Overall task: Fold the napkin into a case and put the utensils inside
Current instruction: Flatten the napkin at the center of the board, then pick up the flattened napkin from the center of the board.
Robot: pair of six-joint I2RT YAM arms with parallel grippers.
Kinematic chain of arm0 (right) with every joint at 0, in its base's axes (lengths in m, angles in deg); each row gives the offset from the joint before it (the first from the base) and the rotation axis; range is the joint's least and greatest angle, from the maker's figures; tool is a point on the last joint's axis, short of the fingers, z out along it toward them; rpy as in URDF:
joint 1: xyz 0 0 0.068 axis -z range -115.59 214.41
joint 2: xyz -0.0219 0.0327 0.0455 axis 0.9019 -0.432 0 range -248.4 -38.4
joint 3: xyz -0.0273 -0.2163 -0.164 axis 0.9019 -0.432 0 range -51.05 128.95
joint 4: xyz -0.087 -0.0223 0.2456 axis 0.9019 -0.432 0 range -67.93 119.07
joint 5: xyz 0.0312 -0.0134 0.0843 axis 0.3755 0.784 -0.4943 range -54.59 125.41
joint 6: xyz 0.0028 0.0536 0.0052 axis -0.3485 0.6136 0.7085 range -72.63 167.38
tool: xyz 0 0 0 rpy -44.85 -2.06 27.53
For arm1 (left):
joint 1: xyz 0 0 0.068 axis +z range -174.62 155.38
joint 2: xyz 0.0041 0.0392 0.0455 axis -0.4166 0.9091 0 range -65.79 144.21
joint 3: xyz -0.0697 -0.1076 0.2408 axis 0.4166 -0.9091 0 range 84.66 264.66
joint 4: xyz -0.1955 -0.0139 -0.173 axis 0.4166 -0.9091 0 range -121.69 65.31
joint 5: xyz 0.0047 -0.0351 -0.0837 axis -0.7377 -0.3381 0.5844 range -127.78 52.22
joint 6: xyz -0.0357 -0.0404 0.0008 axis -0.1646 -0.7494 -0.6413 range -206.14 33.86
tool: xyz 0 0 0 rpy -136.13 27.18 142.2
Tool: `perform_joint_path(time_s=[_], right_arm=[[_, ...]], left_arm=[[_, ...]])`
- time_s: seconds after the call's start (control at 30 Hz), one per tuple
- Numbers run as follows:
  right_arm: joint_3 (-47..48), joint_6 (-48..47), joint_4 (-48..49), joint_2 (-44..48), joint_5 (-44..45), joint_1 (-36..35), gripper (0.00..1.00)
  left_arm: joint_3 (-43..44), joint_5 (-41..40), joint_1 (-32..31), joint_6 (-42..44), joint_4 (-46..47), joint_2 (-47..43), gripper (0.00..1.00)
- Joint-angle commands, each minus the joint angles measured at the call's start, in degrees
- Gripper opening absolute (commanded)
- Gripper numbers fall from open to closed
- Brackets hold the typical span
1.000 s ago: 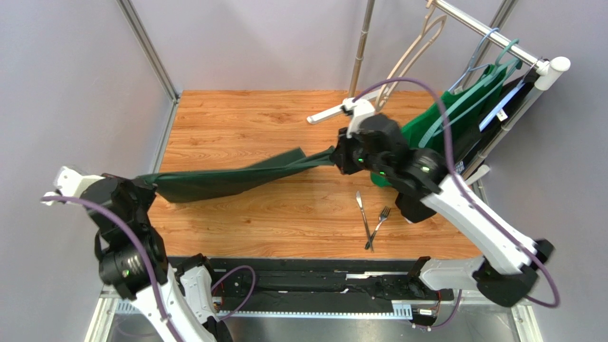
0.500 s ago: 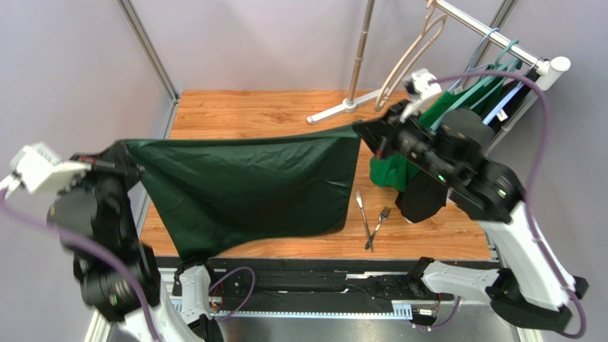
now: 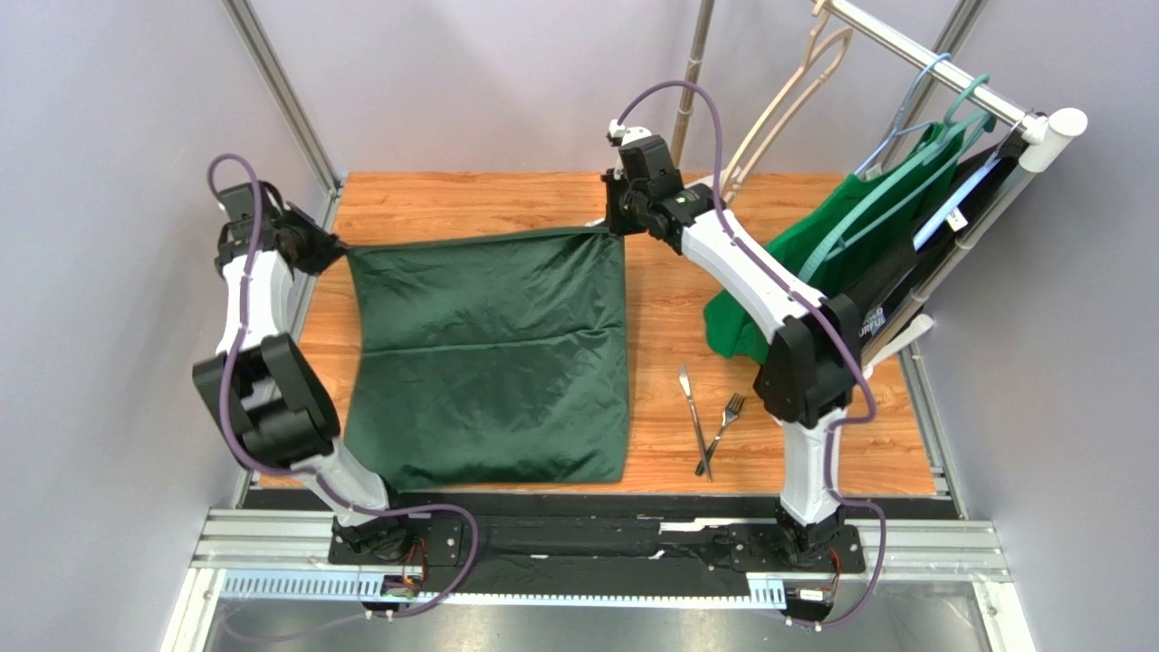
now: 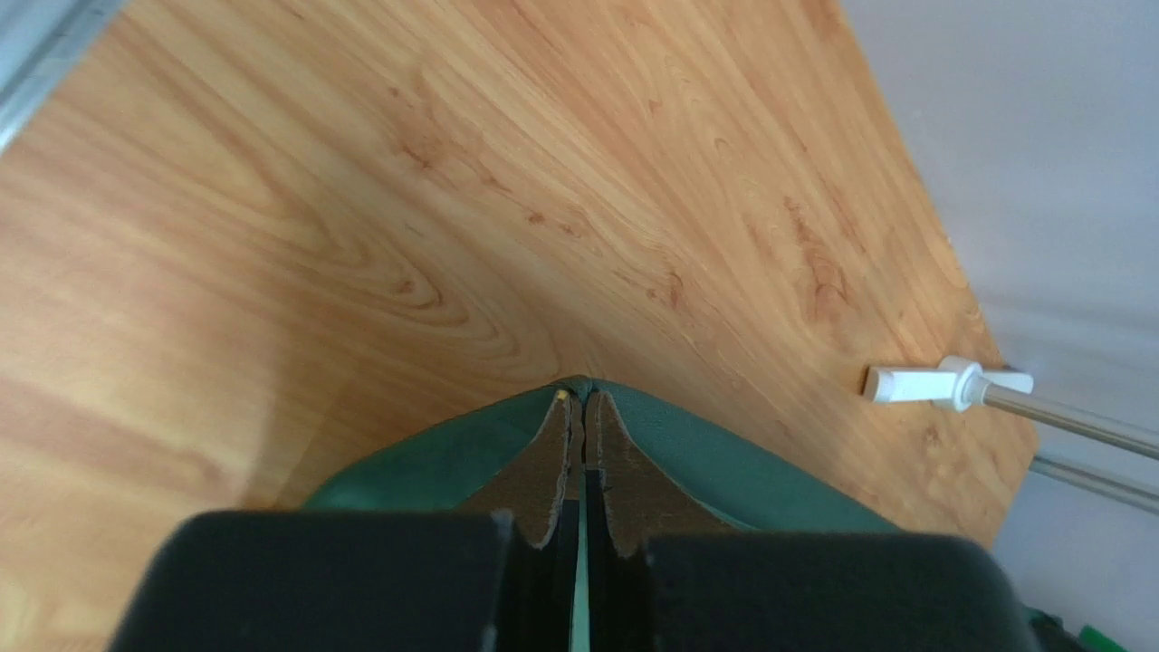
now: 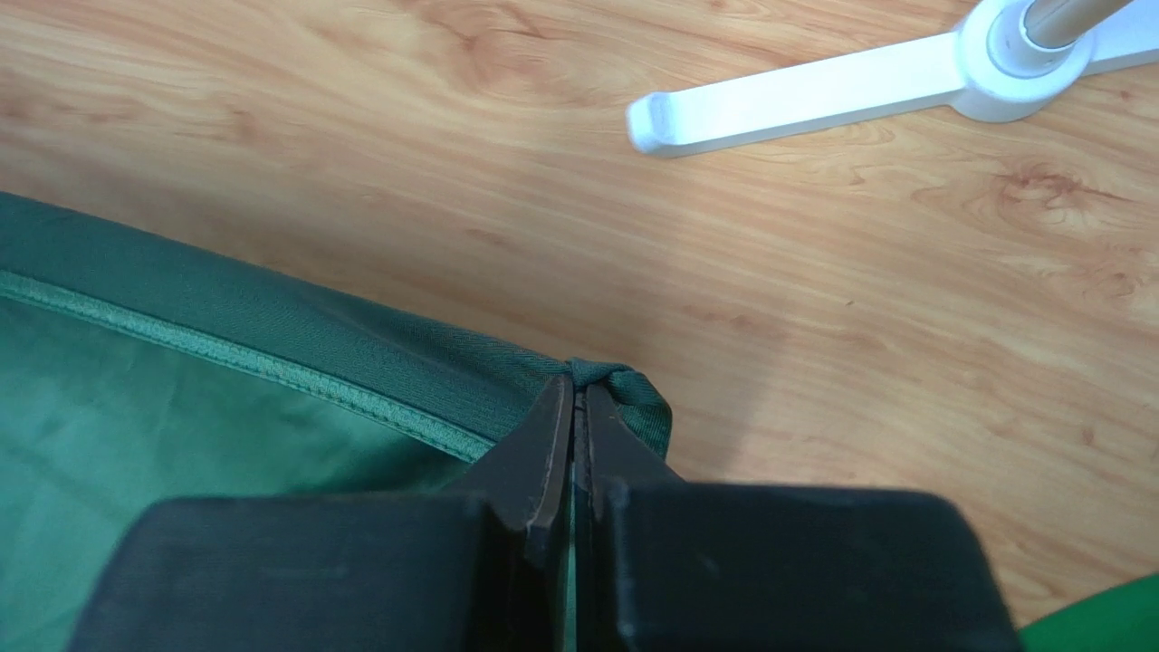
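Utensils only in top view

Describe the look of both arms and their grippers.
The left arm and right arm have white links, black joint housings and a purple cable each. The left gripper and right gripper have black bodies and two thin, tapering fingers.

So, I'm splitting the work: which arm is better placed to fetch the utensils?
Right, probably. The utensils lie right of the napkin, on that arm's side; the left gripper would have to cross over it. First the right gripper must release its napkin corner.
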Motion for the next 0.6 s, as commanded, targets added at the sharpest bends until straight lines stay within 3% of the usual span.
perform_joint_path(time_s=[0.0,0.3,0.43,0.57], right_arm=[[8.44,-4.94,5.09,-5.01,2.29,1.41,0.00],[13.29,-6.36,6.05,-15.31,0.19,2.38,0.00],[13.12,-5.30,4.74,-14.88,-0.87,2.47,0.00],[6.02,-2.85,3.07,-10.67,-0.35,2.56,0.00]], left_arm=[[6.97,5.49,-2.34,-0.21,7.20,6.27,0.00],[12.51,3.12,-4.19,1.28,4.93,14.98,0.00],[13.57,1.71,-4.28,2.52,0.45,14.55,0.00],[11.56,1.26,-4.63,2.69,-6.93,12.71,0.00]])
